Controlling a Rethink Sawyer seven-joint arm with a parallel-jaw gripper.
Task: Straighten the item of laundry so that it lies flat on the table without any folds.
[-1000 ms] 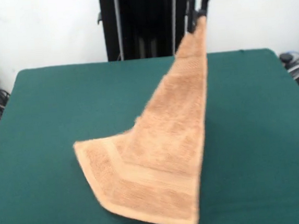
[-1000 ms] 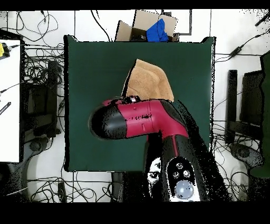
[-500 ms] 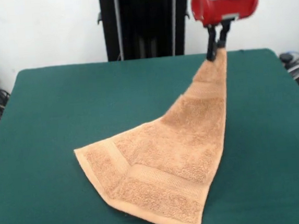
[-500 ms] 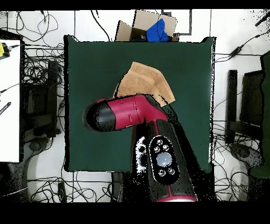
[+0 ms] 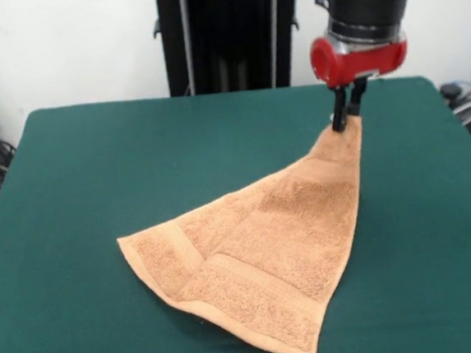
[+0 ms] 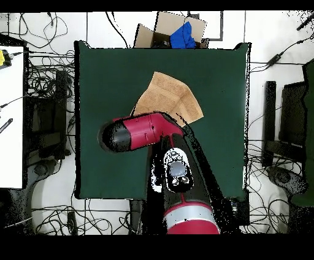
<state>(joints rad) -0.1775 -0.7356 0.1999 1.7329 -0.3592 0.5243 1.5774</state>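
Note:
The orange-tan item of laundry [image 5: 263, 252] lies on the green table [image 5: 94, 164] in a roughly triangular shape, with a layer folded over along a diagonal. Its far right corner is held well up off the table. My gripper [image 5: 345, 122] is shut on that corner, well above the table, right of its middle. Seen from overhead, the towel [image 6: 167, 97] spreads out just beyond the red and black arm [image 6: 144, 132], which hides the gripper there.
A cardboard box holding something blue [image 6: 179, 32] sits past the table's edge in the overhead view. Cables and dark equipment [image 6: 44, 116] ring the table [image 6: 101, 67]. A white desk [image 6: 11, 122] stands at the overhead picture's left.
The gripper has come down and moved right with the towel corner. The towel, which hung steeply from it, now mostly rests spread on the table.

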